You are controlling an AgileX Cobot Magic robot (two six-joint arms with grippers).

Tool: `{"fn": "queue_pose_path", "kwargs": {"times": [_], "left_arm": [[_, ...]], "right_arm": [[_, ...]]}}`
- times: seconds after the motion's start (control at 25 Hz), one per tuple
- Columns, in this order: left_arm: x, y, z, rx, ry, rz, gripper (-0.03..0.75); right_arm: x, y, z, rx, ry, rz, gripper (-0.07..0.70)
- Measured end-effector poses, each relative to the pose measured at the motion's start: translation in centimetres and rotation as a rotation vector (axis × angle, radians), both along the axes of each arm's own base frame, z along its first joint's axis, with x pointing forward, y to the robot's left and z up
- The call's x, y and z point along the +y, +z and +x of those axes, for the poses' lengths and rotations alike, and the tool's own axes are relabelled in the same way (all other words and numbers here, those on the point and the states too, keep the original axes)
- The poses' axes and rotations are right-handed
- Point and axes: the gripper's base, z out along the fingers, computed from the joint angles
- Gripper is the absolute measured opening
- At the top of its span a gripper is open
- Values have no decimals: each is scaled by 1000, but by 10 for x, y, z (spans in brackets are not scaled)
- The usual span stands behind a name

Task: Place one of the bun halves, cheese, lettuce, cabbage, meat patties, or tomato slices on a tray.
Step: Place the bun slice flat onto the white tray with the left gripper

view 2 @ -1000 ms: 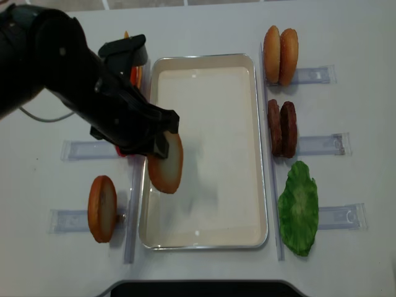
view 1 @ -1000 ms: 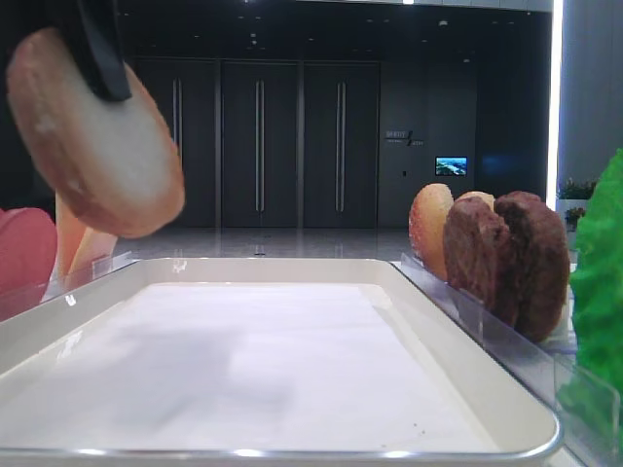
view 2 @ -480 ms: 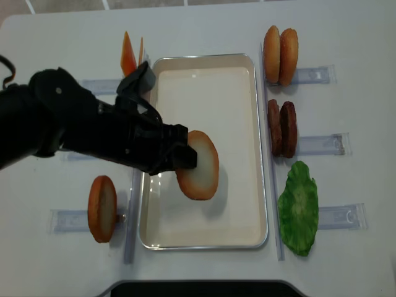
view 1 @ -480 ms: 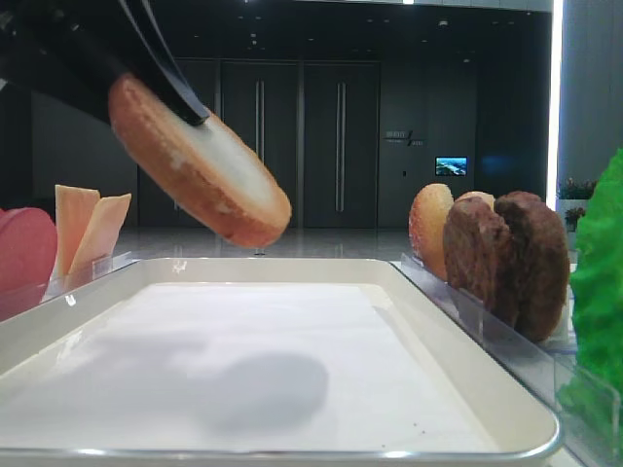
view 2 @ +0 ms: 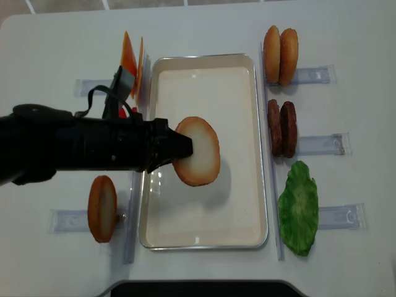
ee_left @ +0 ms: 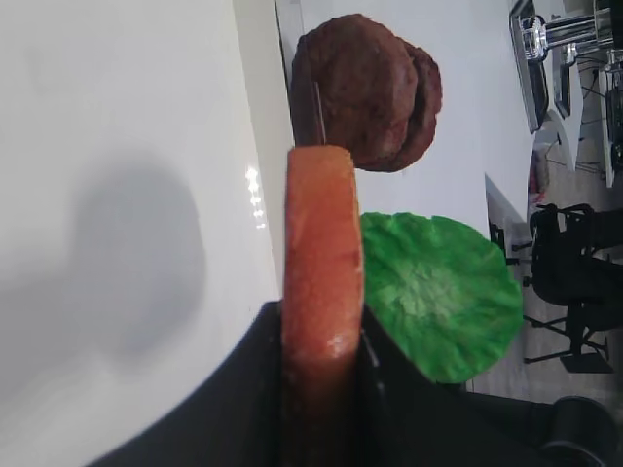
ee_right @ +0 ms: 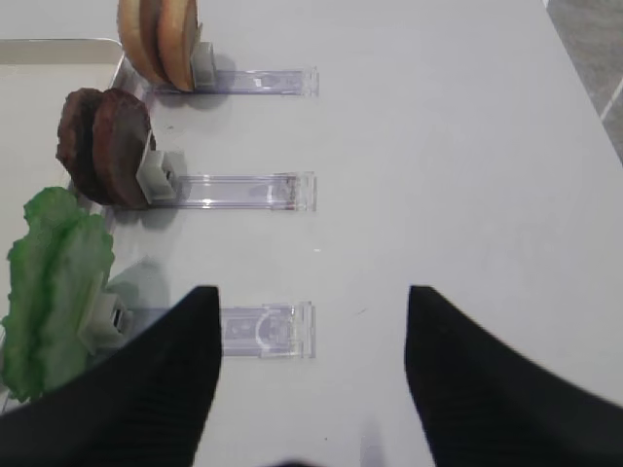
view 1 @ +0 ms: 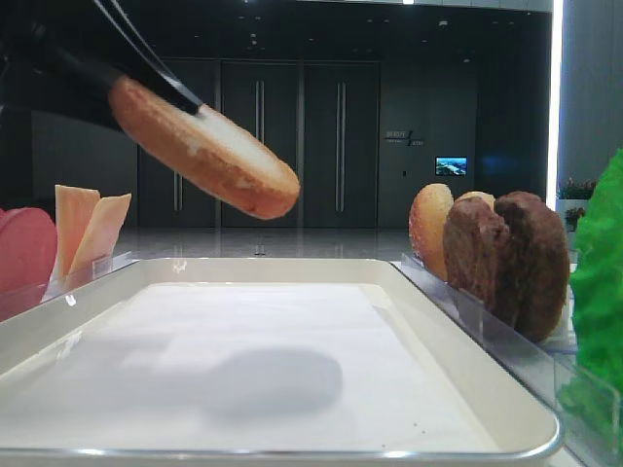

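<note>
The exterior high (realsense) view shows the left gripper (view 2: pixel 180 147) reaching in from the tray's left rim, clamped tight on a bun half (view 2: pixel 197 151). The bun half hangs in the air above the middle of the white tray (view 2: pixel 247 185), pale cut face up, not touching the paper. Its shadow falls on the paper under it.

Along the tray's right rim stand two more buns (view 2: pixel 280 55) near the far corner, then two meat patties (view 2: pixel 282 128), then the green lettuce (view 2: pixel 298 208) near the front corner. Near the tray's far left corner stand the cheese (view 2: pixel 129 57) slices. One more bun (view 2: pixel 102 208) stands off the left rim, toward the front.

In the right wrist view, the right gripper (ee_right: pixel 311 389) hangs with its fingers spread wide, holding nothing, over the table (ee_right: pixel 458 146).
</note>
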Motion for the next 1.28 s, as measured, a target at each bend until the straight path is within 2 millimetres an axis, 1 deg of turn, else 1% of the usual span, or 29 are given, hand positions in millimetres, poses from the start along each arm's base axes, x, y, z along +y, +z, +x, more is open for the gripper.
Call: {"fn": "queue_pose_path", "kwargs": {"times": [0.36,0.44,0.48,0.56,0.68,0.96,1.28], "left_arm": [[-4,-27,8,61,-23,9,120],[-6,-33,9,69,-39,-3,120],[-9,-40,10,87,-54,-24,120],[-10,-43,11,95,-61,-38,120],[-12,-52,12,123,-77,-58,120],[-13,-64,12,150,-90,-53,120],[-13,-66,12,136,-105,-45,120]], "right_arm": [[0,0,0,0,0,0,400],[0,0,0,0,0,0,400],[0,0,0,0,0,0,400],[0,0,0,0,0,0,400],[0,0,0,0,0,0,400],[0,0,0,0,0,0,400],[0,0,0,0,0,0,400]]}}
